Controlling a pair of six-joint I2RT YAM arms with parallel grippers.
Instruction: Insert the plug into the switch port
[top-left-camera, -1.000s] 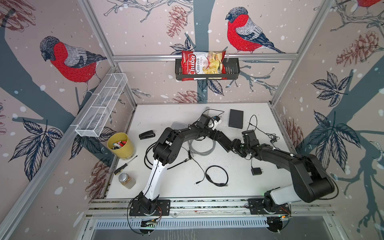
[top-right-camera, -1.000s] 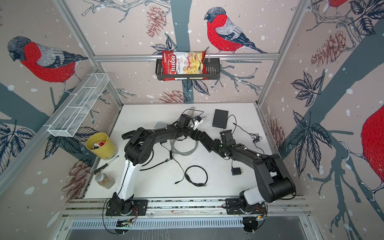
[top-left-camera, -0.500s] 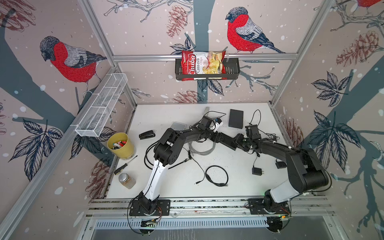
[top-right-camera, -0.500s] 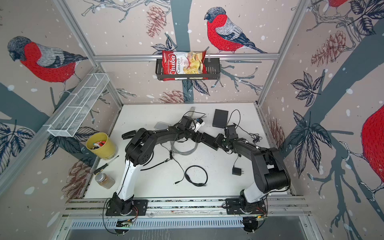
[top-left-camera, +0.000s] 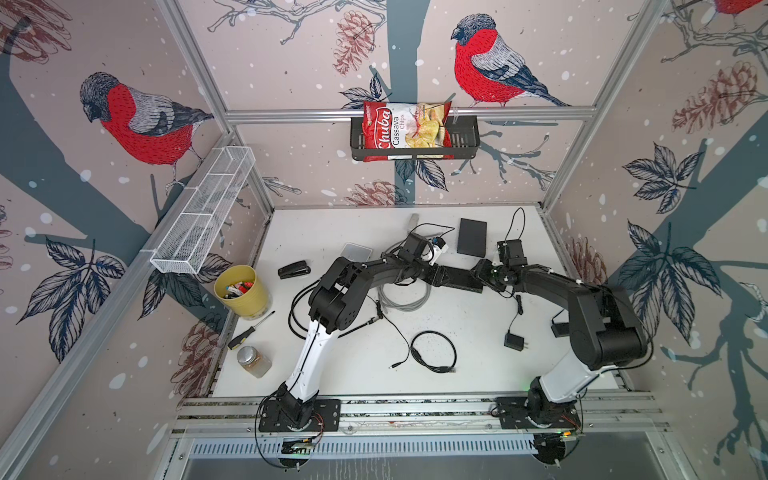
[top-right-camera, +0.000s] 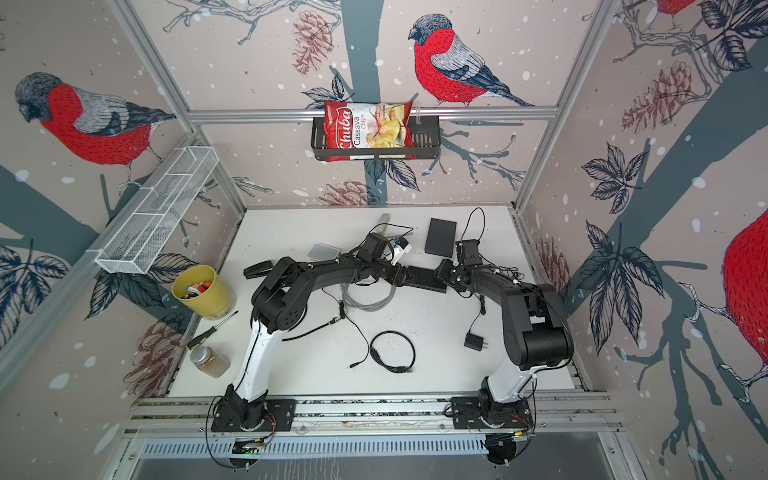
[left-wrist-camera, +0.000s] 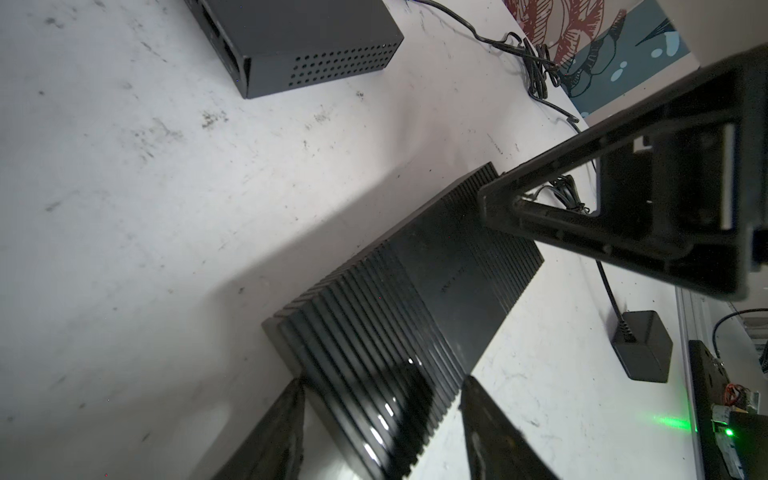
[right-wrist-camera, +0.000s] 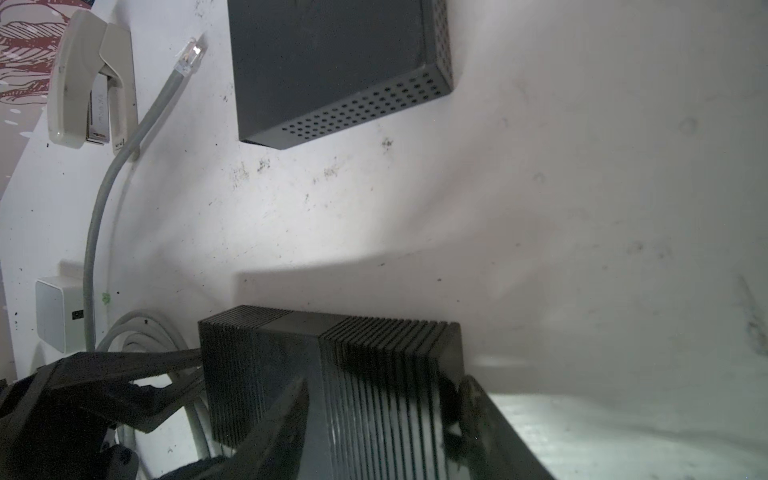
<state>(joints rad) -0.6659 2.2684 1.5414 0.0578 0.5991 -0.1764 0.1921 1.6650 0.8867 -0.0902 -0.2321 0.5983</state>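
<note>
A black ribbed box (top-left-camera: 457, 279) (left-wrist-camera: 415, 299) lies mid-table between my two grippers; its ports are hidden. My left gripper (left-wrist-camera: 380, 378) (top-left-camera: 436, 274) is part open across one end of it, and my right gripper (right-wrist-camera: 382, 380) (top-left-camera: 484, 272) is part open across the other end. A second dark box with vent holes (top-left-camera: 472, 237) (right-wrist-camera: 340, 66) lies just behind, with port-like recesses on one face. I cannot tell which box is the switch. The clear plug (right-wrist-camera: 189, 56) on a grey cable (right-wrist-camera: 99, 199) lies free on the table beside the vented box. The cable's coil (top-left-camera: 405, 297) sits under the left arm.
A yellow cup (top-left-camera: 241, 291), a screwdriver (top-left-camera: 249, 330), a jar (top-left-camera: 253, 361) and a black stapler (top-left-camera: 294, 270) stand at the left. A black cable loop (top-left-camera: 434, 353) and a power adapter (top-left-camera: 514, 341) lie in front. A chips basket (top-left-camera: 415, 156) hangs on the back wall.
The right wrist has swung toward the back of the table, and the ribbed box between the grippers has turned to lie more level across the view. Both jaws have narrowed slightly.
</note>
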